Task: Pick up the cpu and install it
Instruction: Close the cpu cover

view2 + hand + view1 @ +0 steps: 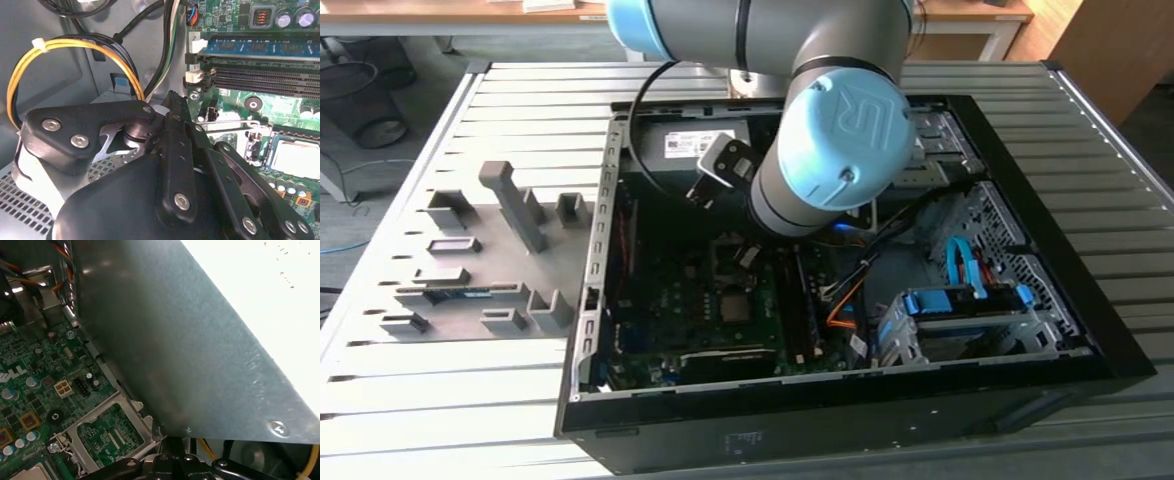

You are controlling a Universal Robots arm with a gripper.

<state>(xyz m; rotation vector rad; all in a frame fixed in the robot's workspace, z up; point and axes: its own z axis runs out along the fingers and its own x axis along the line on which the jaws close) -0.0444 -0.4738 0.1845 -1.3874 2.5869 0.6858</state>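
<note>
The arm's blue-capped joint [838, 150] covers the upper middle of the computer case [1067, 330], hiding the claw there. In the second wrist view the claw [175, 107] shows only black linkages; its fingertips can't be made out. The cpu [299, 159] is cut off at the frame's edge beside the socket lever. Against the case, the socket [736, 300] is too small to read.
</note>
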